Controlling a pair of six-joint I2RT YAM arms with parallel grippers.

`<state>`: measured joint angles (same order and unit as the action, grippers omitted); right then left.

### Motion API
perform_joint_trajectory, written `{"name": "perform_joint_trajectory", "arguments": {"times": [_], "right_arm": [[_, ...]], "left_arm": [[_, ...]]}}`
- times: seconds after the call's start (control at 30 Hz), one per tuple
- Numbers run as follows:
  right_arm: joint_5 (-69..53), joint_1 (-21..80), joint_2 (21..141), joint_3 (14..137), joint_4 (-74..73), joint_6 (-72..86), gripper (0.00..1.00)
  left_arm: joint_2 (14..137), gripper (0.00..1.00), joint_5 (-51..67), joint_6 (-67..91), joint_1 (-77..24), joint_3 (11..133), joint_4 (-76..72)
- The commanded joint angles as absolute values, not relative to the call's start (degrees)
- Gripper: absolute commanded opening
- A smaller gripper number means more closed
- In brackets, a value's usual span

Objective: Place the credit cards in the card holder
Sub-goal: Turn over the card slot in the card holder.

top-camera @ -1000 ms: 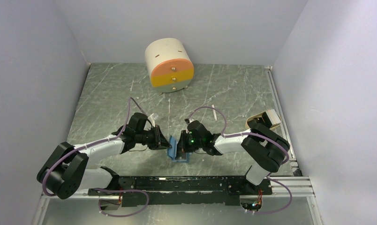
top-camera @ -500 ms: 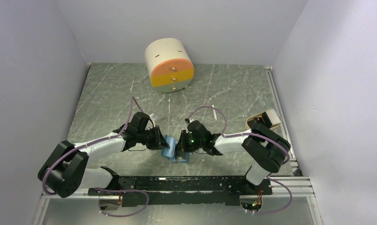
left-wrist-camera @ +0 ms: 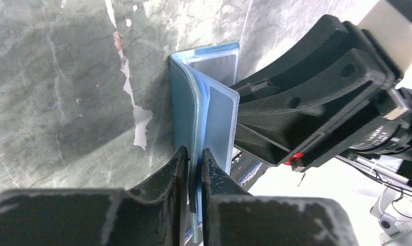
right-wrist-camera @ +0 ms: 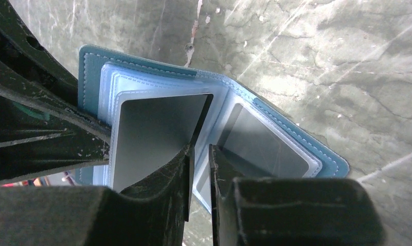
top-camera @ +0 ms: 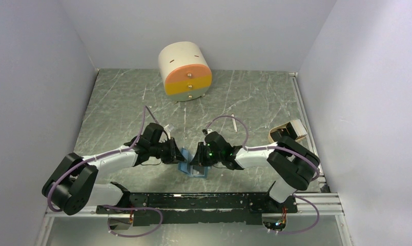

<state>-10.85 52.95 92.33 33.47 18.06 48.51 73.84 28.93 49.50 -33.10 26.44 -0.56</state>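
Note:
The card holder (top-camera: 192,166) stands open on the table between my two grippers, teal outside with light blue clear sleeves inside (right-wrist-camera: 296,148). My left gripper (left-wrist-camera: 194,160) is shut on one sleeve flap of the holder (left-wrist-camera: 186,107) and holds it upright. My right gripper (right-wrist-camera: 200,154) sits over the open holder, its jaws a narrow gap apart. The clear window of a left sleeve looks dark, its edge against my right gripper's left finger. The clear window of a right sleeve looks grey.
A cream drum-shaped drawer unit (top-camera: 185,72) with an orange front stands at the back. A beige tray (top-camera: 287,131) lies by the right rail, behind my right arm. Both arms meet near the front middle.
The left gripper and the holder's flap have hardly shifted. The right gripper stays at the holder with hardly any motion.

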Motion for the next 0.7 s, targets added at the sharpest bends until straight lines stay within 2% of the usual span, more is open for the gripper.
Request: {"name": "perform_joint_trajectory", "arguments": {"times": [0.0, 0.17, 0.4, 0.67], "right_arm": [[-7.14, 53.28, 88.39, 35.25, 11.82, 45.99, 0.23], [-4.91, 53.26, 82.56, 35.63, 7.49, 45.69, 0.29], [-3.5, 53.27, 82.57, 34.5, 8.19, 45.05, 0.2], [-3.57, 53.33, 87.74, 34.08, 10.51, 45.09, 0.16]], "left_arm": [[73.05, 0.09, 28.55, 49.1, -33.48, 28.16, 1.59], [70.89, 0.09, 23.06, 46.47, -33.41, 32.06, 11.3], [71.2, 0.09, 19.48, 43.64, -33.61, 36.2, 18.72], [73.9, 0.09, 18.08, 42.53, -35.67, 39.98, 20.78]]}}
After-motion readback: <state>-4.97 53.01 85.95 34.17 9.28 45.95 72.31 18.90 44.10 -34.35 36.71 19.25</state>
